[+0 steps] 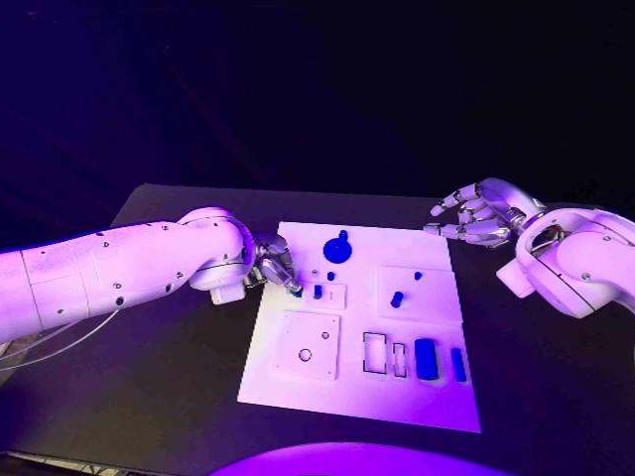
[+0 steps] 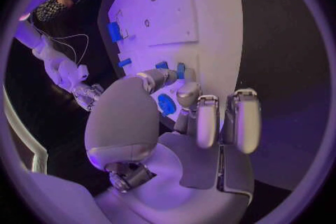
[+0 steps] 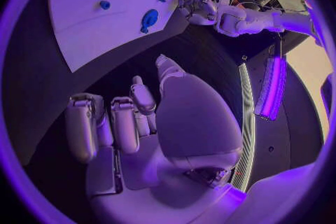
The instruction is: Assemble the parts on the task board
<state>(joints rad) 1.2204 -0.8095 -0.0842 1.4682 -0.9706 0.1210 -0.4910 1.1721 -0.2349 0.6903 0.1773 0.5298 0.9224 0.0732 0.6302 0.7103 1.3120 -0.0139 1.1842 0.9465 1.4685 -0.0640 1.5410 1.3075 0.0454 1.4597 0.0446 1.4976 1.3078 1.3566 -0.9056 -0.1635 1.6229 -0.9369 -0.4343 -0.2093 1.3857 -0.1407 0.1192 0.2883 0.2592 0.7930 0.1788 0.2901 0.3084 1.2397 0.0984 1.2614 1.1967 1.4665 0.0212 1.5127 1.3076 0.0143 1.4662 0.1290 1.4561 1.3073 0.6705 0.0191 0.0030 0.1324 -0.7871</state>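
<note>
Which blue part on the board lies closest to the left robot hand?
The small blue part right by the left robot hand's fingertips at the board's left edge; the others sit farther right.

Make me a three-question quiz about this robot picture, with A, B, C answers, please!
1. Where is the left hand?
A. at the task board's left edge
B. off the table
C. on the right arm

2. What colour is the round part?
A. red
B. blue
C. yellow

3. What is the right hand doing?
A. holding the round part
B. pressing the board
C. holding nothing, off the board's right side

Answers: 1 A, its fingers meet the board's left edge by a small blue part. 2 B, it looks blue on the white board. 3 C, its fingers are curled around nothing.
</note>
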